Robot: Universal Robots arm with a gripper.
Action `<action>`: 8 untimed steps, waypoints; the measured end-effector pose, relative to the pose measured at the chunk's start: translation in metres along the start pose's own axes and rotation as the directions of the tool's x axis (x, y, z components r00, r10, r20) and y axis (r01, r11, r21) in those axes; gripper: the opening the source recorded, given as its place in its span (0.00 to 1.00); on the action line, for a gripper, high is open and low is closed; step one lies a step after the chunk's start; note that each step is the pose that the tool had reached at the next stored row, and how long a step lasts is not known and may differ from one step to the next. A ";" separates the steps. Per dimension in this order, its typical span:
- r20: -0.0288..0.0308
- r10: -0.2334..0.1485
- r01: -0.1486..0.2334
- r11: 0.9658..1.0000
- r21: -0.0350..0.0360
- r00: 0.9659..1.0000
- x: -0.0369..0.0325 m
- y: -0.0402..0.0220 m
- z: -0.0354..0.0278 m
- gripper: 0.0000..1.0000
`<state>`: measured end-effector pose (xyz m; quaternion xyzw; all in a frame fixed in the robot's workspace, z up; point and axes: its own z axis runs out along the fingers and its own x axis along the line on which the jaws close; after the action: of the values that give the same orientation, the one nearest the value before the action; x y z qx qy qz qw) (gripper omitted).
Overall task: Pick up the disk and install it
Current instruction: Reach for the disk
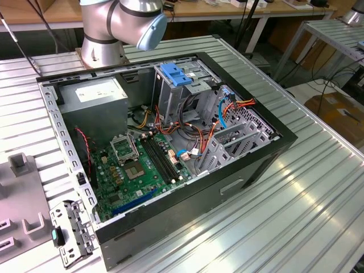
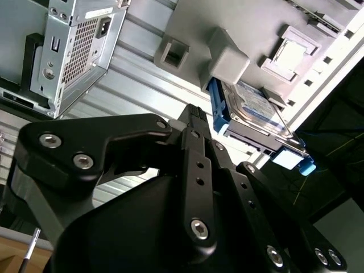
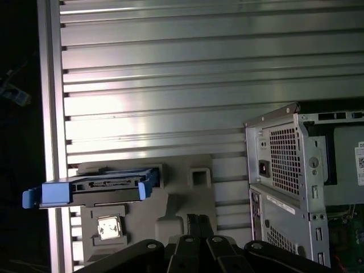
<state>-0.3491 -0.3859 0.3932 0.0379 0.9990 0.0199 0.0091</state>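
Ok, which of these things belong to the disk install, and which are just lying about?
Job: flat silver metal disk with blue plastic rails; black metal gripper; open black computer case; grey moulded tray holding the disk.
Lying about: large grey box with white sticker; green circuit board; small square silver chip on the tray.

Surface finishes, bench and parts.
Table [image 1: 307, 216]: ribbed bare metal, glossy sheen. Disk [image 2: 250, 107]: silver metal, blue plastic rails. Fixture [image 3: 170, 213]: matt grey plastic. Gripper [image 3: 197, 220]: smooth matt black. Case [image 3: 284, 153]: perforated grey sheet metal.
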 end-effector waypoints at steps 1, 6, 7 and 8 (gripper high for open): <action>0.000 0.000 0.000 1.000 0.000 1.000 0.0030 -0.0002 0.0000 0.11; 0.000 0.000 0.000 1.000 0.000 1.000 0.0199 -0.0012 -0.0003 0.11; 0.000 0.000 0.000 1.000 0.000 1.000 0.0227 -0.0014 -0.0003 0.11; 0.000 0.000 0.000 1.000 0.000 1.000 0.0255 -0.0015 -0.0004 0.11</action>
<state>-0.3747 -0.3855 0.3931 0.0379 0.9990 0.0199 0.0089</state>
